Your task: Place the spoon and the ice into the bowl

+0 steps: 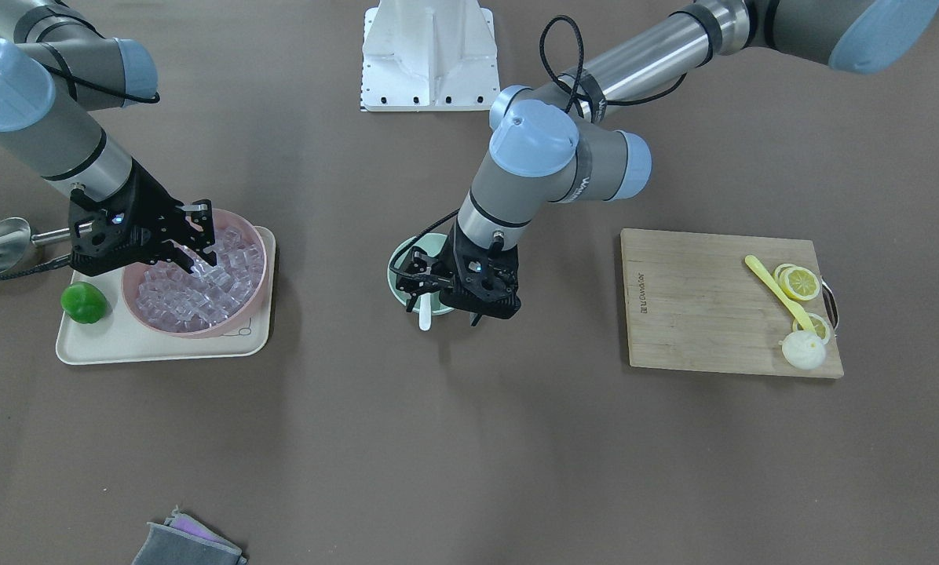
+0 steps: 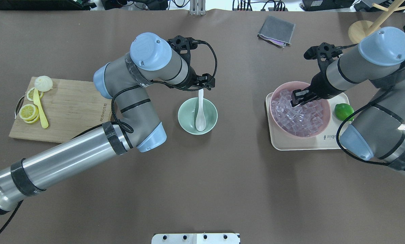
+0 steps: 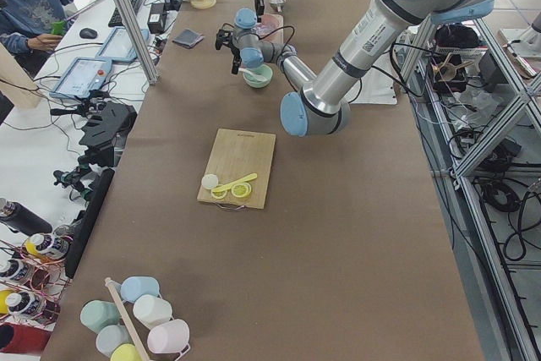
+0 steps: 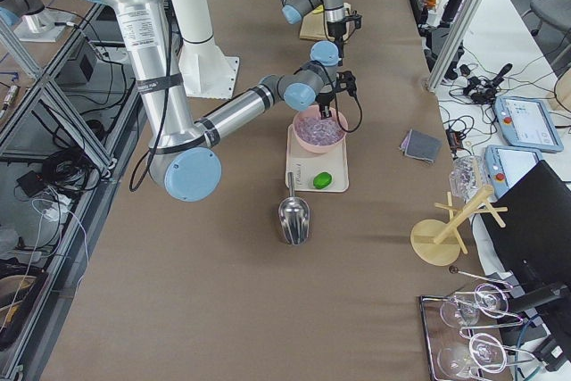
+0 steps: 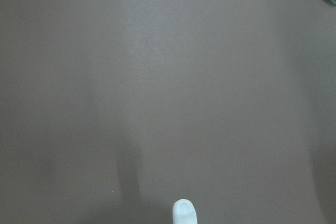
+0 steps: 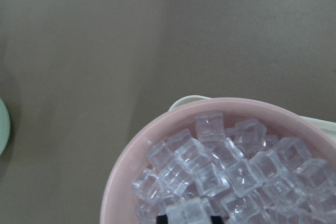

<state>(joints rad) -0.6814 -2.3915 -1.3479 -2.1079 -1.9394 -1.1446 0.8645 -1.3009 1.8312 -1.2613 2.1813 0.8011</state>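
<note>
Nearest the right wrist lens sits the ice [image 6: 189,211], one clear cube between the dark tips of the right gripper [image 1: 205,255], which appears clamped on it; the hold shows only at that view's bottom edge. Beneath it the pink bowl [image 6: 126,171] is heaped with like cubes and stands on a cream tray [image 2: 277,144].

Left gripper [image 1: 443,312] hovers at the rim of the bowl [image 2: 185,118] on the side away from the robot's base, jaws apart, holding nothing; the spoon [image 2: 200,117] lies with its scoop inside that mint-green bowl, handle leaning on the rim below the gripper.

Judgement: spoon step done; ice step in hand, at the pick. Next move calls for a lift clear of the pink rim and a carry to the mint-green bowl, well apart; the left arm should withdraw first; the slick cube may slip.
</note>
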